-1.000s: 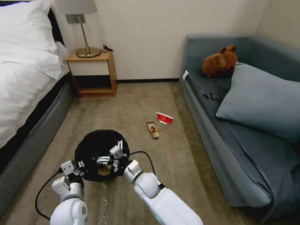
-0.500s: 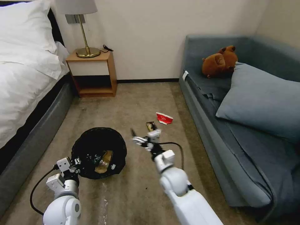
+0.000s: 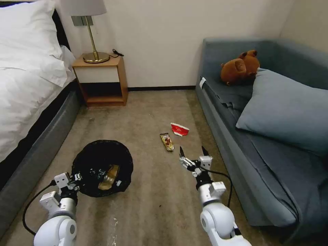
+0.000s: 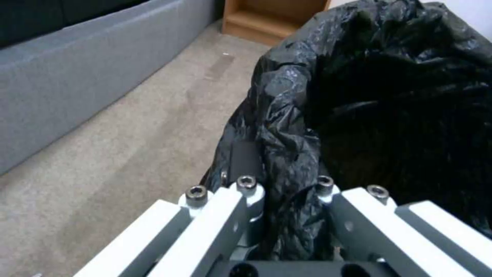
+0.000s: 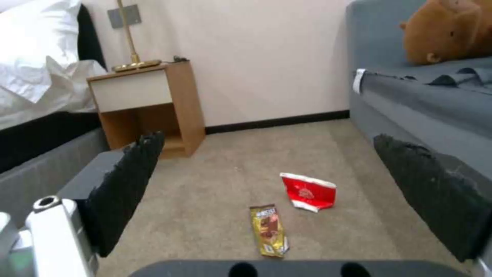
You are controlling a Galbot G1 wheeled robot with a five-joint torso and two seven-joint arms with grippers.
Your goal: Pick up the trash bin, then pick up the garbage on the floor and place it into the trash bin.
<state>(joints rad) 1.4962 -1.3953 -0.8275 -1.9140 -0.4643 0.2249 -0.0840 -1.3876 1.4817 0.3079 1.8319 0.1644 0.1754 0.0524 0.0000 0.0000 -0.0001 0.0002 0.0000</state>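
Our left hand (image 3: 80,177) is clamped on the near rim of the trash bin (image 3: 102,160), its fingers pinching the black liner (image 4: 287,154); the bin hangs above the carpet (image 3: 147,212) beside the bed (image 3: 24,102), with a tan paper bag (image 3: 106,177) inside. Our right hand (image 3: 193,153) hovers with its fingers spread wide and nothing between them, near the gold-brown snack wrapper (image 3: 167,141). The flattened red-and-white paper cup (image 3: 179,129) lies just beyond the wrapper, near the sofa (image 3: 239,164).
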